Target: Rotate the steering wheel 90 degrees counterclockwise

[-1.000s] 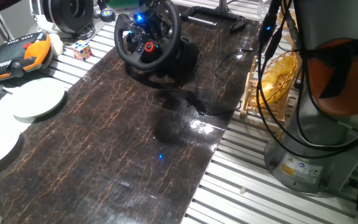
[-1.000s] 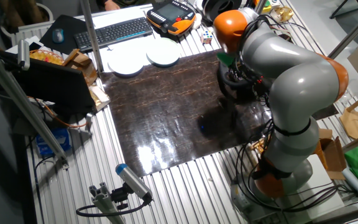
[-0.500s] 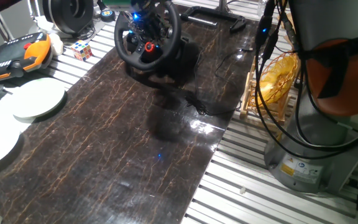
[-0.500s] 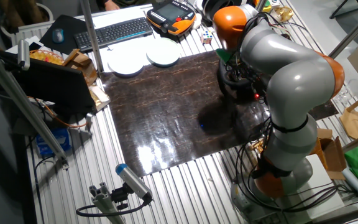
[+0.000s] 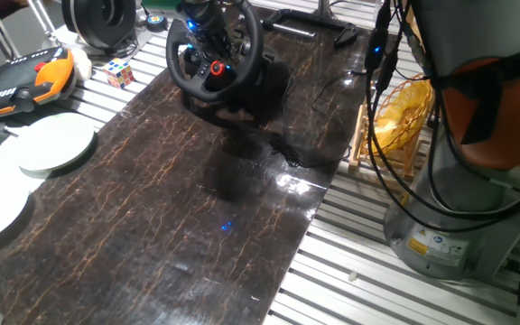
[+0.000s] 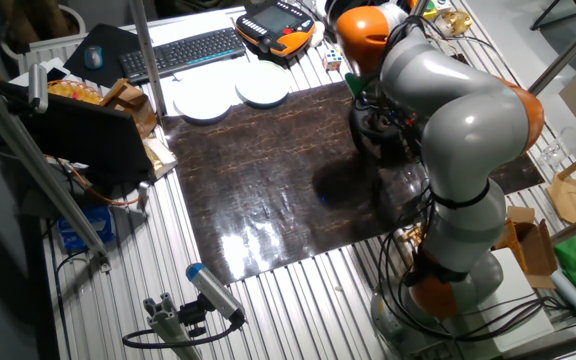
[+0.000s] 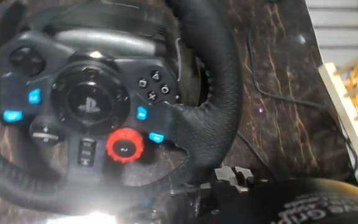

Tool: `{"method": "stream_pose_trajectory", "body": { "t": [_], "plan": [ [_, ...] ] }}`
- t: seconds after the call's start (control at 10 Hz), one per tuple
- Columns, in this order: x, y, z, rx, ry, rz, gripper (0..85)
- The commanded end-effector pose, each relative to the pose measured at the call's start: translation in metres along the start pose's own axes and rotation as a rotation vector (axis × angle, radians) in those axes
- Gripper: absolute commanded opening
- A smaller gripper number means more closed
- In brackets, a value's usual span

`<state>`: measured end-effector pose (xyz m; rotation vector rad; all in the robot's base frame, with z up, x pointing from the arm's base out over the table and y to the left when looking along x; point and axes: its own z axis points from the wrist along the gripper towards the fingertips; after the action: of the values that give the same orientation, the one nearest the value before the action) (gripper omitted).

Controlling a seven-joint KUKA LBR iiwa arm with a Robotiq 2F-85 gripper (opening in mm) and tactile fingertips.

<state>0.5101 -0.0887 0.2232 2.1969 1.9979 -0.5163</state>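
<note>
At the far end of the dark marble-patterned worktop (image 5: 197,208), the steering wheel (image 5: 215,52) stands on its black base. Close over it in the hand view, its hub's red dial (image 7: 125,147) and blue-lit buttons fill the frame. How far open the fingers are, I cannot tell.

Two white plates (image 5: 55,144), Rubik's cube (image 5: 119,71), keyboard (image 6: 183,50).

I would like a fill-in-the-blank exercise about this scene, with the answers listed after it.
1. The round dial on the hub of the steering wheel is coloured ____.
2. The small lit buttons around the hub glow ____.
3. The two plates beside the dark mat are coloured ____.
4. The cube near the orange pendant has ____ coloured faces.

Answers: red; blue; white; many
</note>
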Motion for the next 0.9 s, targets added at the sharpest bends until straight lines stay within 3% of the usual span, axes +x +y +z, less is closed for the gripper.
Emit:
{"method": "stream_pose_trajectory", "body": {
  "t": [0.0, 0.2, 0.3, 0.5, 0.6, 0.8],
  "plan": [
    [0.0003, 0.0000, 0.0002, -0.003, 0.005, 0.015, 0.7],
    [0.0014, -0.0007, 0.0003, -0.004, -0.020, 0.028, 0.7],
    [-0.0008, -0.0018, -0.0004, -0.003, -0.011, 0.022, 0.7],
    [-0.0038, -0.0015, 0.0014, -0.061, 0.000, -0.013, 0.7],
    [-0.0043, -0.0010, 0.0022, -0.064, 0.021, -0.034, 0.7],
    [-0.0043, -0.0020, 0.0021, -0.027, -0.007, -0.014, 3.0]
  ]
}}
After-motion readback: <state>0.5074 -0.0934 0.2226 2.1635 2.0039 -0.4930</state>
